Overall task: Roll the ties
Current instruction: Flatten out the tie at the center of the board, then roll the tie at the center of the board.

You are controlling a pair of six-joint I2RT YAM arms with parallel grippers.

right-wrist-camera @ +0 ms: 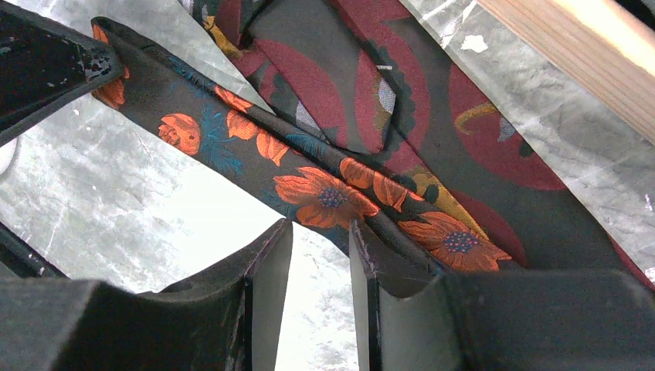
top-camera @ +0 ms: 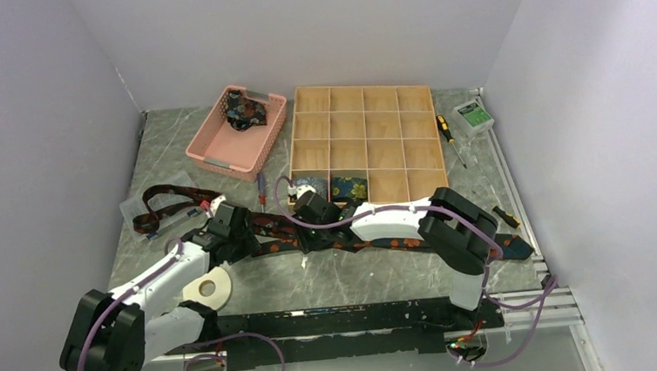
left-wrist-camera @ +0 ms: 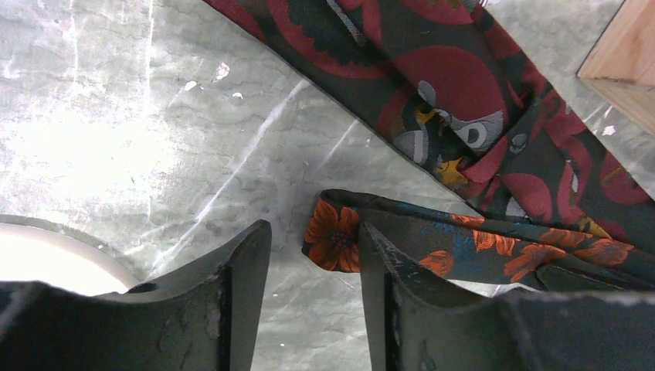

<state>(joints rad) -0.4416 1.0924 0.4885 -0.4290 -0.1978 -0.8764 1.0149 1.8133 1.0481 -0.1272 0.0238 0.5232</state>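
Necktie (left-wrist-camera: pixel 463 247) of dark orange-flowered fabric, folded end, veined grey table (left-wrist-camera: pixel 116 116)

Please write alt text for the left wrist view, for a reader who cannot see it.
The left gripper is open at the folded end of an orange-flowered tie on the grey table; a maroon tie lies beyond.
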